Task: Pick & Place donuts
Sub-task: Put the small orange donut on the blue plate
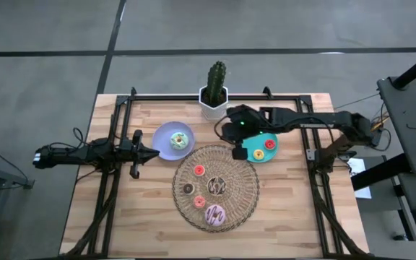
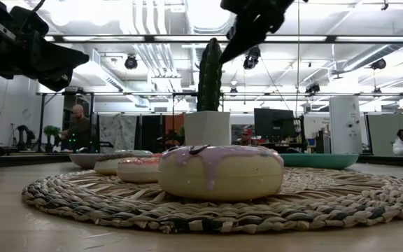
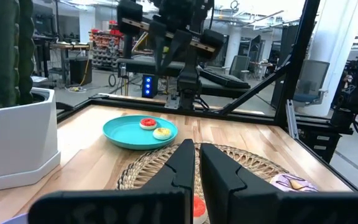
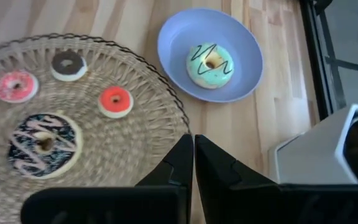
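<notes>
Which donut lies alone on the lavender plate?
The green-iced donut with dark squiggles; it has the lavender plate to itself, while the others are on the mat or teal plate.

Overhead, table-level, two wrist views

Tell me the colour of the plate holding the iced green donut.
The plate under the green donut is lavender, clearest in the right wrist view.

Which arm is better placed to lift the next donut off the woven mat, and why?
Probably the right. The right gripper hangs shut at the woven mat's edge, beside the teal plate, with the orange donut near its fingertips. The left gripper waits, shut, beside the lavender plate.
</notes>
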